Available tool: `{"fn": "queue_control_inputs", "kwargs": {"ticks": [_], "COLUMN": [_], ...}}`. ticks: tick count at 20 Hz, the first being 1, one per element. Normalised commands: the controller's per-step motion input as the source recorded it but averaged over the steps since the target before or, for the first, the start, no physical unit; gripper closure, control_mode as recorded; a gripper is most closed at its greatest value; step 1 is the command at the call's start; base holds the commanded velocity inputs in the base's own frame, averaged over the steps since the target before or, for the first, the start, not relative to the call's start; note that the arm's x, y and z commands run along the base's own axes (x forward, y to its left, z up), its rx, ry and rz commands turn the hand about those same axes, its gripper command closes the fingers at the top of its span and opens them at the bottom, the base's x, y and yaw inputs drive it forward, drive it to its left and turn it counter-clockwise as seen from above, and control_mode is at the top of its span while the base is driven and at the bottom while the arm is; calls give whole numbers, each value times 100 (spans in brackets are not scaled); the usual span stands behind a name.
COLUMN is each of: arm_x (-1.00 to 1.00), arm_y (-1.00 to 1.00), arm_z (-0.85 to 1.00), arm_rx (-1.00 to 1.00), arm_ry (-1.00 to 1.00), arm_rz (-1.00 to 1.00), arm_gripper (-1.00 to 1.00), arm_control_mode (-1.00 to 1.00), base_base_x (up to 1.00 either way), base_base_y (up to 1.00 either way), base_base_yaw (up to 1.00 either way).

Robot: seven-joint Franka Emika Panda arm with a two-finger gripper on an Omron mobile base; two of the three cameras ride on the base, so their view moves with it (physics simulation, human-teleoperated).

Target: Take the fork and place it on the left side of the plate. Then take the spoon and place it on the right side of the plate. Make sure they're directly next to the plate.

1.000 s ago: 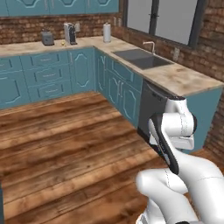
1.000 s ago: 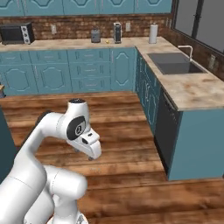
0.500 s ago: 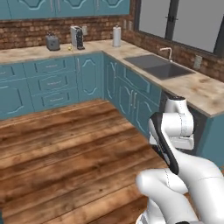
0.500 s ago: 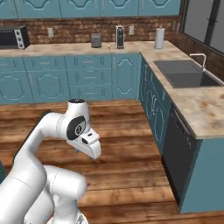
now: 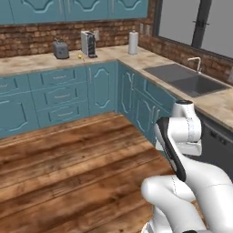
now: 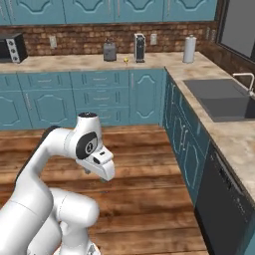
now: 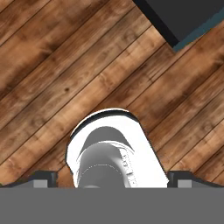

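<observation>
- Plainly, the gripper (image 7: 113,179) points down at the wooden floor (image 7: 52,65), its fingers spread wide with nothing between them.
- Which way the fork, spoon and plate lie from the hand, and how the fork's long axis runs, I cannot tell.
- Judged from this, the hand is not yet within reach of any of them.
- On the far counter (image 6: 74,62): one microwave (image 6: 12,47), one toaster (image 6: 109,51), one coffee machine (image 6: 140,48), one paper roll (image 6: 189,49).
- One sink (image 6: 224,99) sits on the right.
</observation>
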Motion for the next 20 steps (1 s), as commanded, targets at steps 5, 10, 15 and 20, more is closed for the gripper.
{"fn": "queue_control_inputs", "kwargs": {"ticks": [5,10,15,20], "arm_x": [0,0,0,0], "arm_y": [0,0,0,0], "arm_z": [0,0,0,0], "arm_rx": [0,0,0,0], "arm_ry": [0,0,0,0], "arm_rz": [0,0,0,0], "arm_gripper": [-100,-100,-100,-100], "arm_control_mode": [100,100,100,100], "base_base_x": [100,100,100,100], "base_base_y": [0,0,-3,-8], "base_base_yaw": [1,2,2,7]}}
